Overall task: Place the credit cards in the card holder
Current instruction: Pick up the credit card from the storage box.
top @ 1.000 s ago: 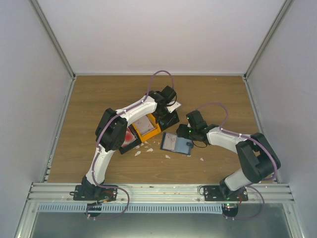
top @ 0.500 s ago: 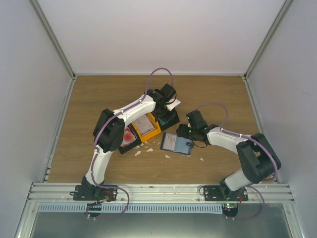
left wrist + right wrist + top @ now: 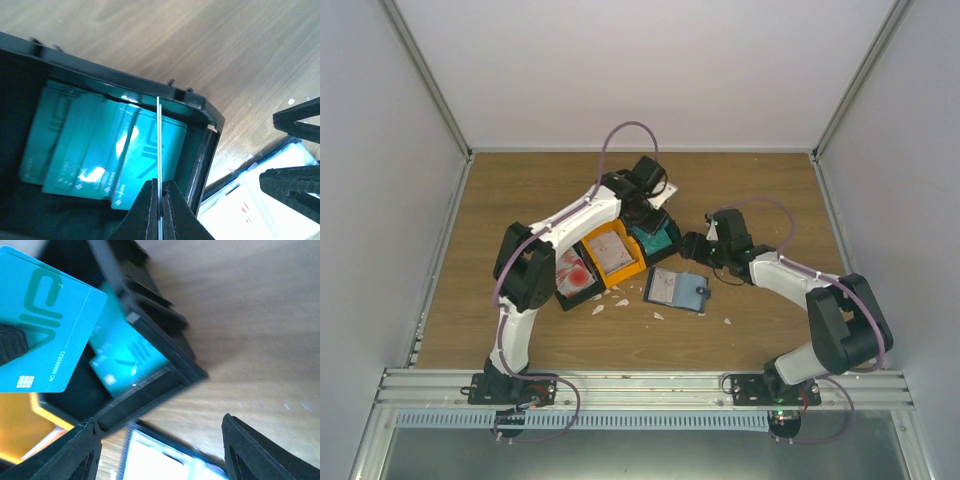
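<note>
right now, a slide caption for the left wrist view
Left hand pinching a card edge-on over the black bin of teal cards.

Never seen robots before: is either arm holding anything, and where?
The left fingers pinch a teal card by one edge; the right fingers hold nothing.

bench: brown wood | on it: black bin, orange bin, second black bin, side by side | card holder near | white scraps scattered

One card holder is counted now. Three bins are lined up: a black bin, an orange bin, a second black bin. Four teal cards are tallied: three lying flat, a fourth card on edge.
</note>
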`<state>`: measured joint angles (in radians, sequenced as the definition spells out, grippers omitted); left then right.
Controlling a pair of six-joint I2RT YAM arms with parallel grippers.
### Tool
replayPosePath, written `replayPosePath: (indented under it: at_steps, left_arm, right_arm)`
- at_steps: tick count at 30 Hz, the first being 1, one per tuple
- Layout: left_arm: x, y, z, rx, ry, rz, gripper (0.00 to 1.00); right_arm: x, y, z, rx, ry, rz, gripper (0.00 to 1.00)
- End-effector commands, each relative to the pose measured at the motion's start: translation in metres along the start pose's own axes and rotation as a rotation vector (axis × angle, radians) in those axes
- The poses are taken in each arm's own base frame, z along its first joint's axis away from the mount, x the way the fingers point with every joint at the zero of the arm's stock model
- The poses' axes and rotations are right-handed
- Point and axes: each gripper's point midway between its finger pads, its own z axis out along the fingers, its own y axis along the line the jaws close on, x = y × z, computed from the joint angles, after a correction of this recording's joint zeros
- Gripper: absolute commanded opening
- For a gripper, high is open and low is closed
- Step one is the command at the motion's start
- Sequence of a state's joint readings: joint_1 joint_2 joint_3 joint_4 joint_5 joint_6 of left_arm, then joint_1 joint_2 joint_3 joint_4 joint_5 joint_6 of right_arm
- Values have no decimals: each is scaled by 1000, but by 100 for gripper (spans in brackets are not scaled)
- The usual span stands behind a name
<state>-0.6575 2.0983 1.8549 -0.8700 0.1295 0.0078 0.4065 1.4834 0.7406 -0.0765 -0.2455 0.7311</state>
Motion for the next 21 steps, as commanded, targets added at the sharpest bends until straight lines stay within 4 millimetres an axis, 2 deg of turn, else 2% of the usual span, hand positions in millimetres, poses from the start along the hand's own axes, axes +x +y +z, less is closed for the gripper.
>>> replayPosePath:
  at_steps: [1,3,4,9,15,21]
  left_arm:
    - [-37,18,-55,5,-202,-94,0]
    - [-43,23,-71,25,-254,-136,0]
    - [-48,22,-94,107,-313,-194,0]
    - [-50,-1,-136,396,-370,-221,0]
    - [-49,-12,-167,590,-410,-233,0]
    - [-47,-19,-176,677,-415,-227,0]
  right_arm:
    - [-40,63,-21,-295,-86,-48,69]
    - [-47,81,-27,-379,-98,-61,72]
    - [-53,105,-36,-500,-103,-78,75]
    - [-61,138,-51,-689,-100,-93,77]
    - [-66,150,-55,-750,-94,-101,75]
    - [-69,165,-66,-838,-95,-120,66]
